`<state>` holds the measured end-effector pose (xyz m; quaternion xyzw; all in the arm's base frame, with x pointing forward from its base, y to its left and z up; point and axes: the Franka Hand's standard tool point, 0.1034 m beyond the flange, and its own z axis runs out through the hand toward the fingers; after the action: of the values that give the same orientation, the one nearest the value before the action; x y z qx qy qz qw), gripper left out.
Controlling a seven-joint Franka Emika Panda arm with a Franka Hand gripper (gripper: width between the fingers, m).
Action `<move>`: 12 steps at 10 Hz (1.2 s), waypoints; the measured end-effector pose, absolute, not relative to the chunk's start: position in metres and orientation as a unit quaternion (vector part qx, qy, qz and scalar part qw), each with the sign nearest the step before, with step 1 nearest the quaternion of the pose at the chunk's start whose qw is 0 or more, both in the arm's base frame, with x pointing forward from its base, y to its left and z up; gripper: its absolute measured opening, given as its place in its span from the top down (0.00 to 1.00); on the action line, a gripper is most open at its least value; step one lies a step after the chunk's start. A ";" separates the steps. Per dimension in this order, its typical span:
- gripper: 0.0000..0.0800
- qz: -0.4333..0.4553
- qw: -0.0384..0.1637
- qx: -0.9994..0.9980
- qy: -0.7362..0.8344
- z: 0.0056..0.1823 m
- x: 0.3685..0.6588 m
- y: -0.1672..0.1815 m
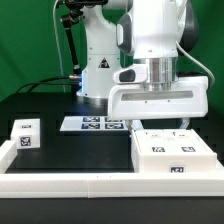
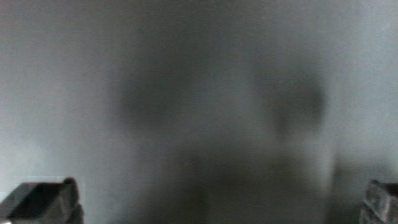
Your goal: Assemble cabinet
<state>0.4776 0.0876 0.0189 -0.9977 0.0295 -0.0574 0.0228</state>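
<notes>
The cabinet (image 1: 172,152) is a large white box with black-and-white tags on its top face. It lies on the black table at the exterior view's right. My gripper (image 1: 162,124) hangs straight down just behind the cabinet's far side, with its fingertips below the cabinet's top. Its fingers stand wide apart and nothing shows between them. In the wrist view the gripper (image 2: 214,202) shows only as two dark fingertips (image 2: 43,200) at the picture's edges. The rest of that view is a blurred grey surface very close to the camera.
A small white tagged cube (image 1: 25,133) sits at the exterior view's left. The marker board (image 1: 95,123) lies flat in the middle, in front of the robot base (image 1: 98,70). A white rail (image 1: 60,183) runs along the table's front edge.
</notes>
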 end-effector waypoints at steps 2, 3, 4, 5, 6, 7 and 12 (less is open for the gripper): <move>0.00 -0.057 0.022 -0.998 0.024 0.012 0.482 0.086; 0.00 -0.058 0.022 -0.998 0.024 0.009 0.488 0.087; 0.00 -0.061 0.023 -0.998 0.023 0.008 0.494 0.088; 0.00 -0.063 0.023 -0.997 0.023 0.007 0.498 0.089; 0.00 -0.064 0.023 -0.997 0.020 0.006 0.500 0.089; 0.00 -0.067 0.023 -0.997 0.011 0.006 0.502 0.087; 0.34 -0.083 0.024 -0.996 -0.002 0.006 0.501 0.086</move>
<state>0.5011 0.0860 0.0056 -0.9963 -0.0018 -0.0827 0.0239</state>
